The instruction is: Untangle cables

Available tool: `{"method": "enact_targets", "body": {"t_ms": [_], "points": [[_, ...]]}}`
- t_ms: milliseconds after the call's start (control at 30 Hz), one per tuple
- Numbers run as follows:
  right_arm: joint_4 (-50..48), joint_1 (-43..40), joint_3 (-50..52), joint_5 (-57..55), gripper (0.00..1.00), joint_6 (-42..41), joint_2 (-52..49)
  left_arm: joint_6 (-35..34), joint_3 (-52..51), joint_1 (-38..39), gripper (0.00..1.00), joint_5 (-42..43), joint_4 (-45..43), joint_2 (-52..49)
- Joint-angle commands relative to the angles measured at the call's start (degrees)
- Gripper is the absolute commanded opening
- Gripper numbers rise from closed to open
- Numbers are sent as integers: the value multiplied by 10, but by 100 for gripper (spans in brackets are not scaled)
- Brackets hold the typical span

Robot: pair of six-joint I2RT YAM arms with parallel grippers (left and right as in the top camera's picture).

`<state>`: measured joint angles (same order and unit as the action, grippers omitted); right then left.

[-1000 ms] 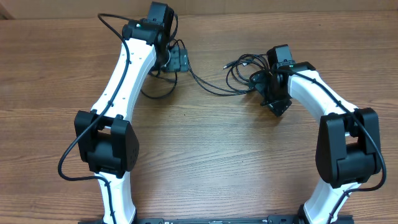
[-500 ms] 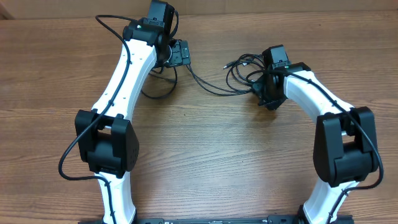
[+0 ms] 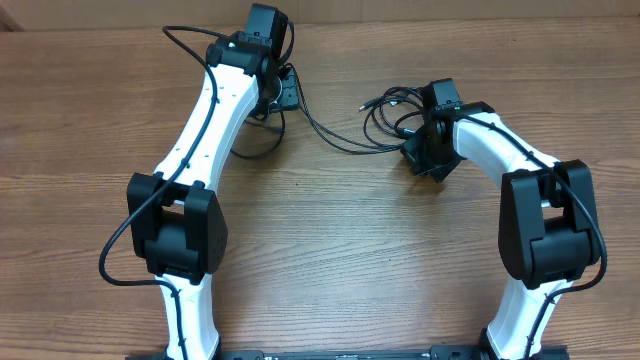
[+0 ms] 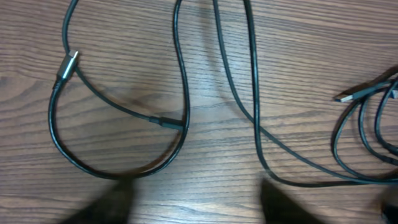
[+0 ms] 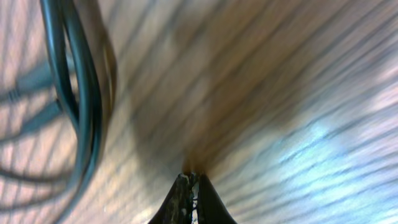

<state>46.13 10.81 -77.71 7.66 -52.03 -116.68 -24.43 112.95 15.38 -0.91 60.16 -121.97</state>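
Just left of the middle of the table (image 3: 330,260), the left gripper (image 3: 281,90) hangs with its jaws spread over a loose loop of the cables (image 4: 185,81), gripping nothing. Black strands run right to a tangled heap. Beside it, the right gripper (image 5: 193,198) has its jaws pressed together, with no cord visible between them. The step looks like taking hold; next, it should reopen and pinch one strand.

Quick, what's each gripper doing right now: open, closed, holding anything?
Left gripper: open, poised above the cables, holding nothing.
Right gripper: closed, no cable visible in its grip.
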Motion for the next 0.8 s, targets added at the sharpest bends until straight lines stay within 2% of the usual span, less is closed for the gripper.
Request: {"method": "enact_targets", "body": {"t_ms": [0,100,167,267,333,367,400,433,500,667,767], "points": [[22,0,-30,95,6,51,-18,0,-4,-14,78,-30,0,-7],[57,5,-86,118,13,84,-7,-4,-4,-36,79,-14,1,-7],[62,24,-128,139,22,126,-6,-5,-4,-55,81,12,6,-7],[15,55,-132,151,50,176,-7,-5,-4,-73,92,9,13,-7],[-20,72,-131,146,80,185,-9,-8,-4,-91,99,9,23,-7],[-36,80,-131,145,91,185,-9,-14,-4,-103,100,10,35,-7],[-59,83,-131,145,75,185,-9,-14,-4,-126,99,10,51,-7],[-72,85,-130,145,72,197,-11,-14,-4,-133,100,10,55,-7],[-102,97,-124,145,72,274,-14,-14,-4,-150,99,10,61,-7],[-122,136,-123,136,76,407,-38,-14,-4,-158,100,9,61,-7],[-153,162,-123,72,79,419,-50,-14,-4,-157,99,9,60,-7]]}}
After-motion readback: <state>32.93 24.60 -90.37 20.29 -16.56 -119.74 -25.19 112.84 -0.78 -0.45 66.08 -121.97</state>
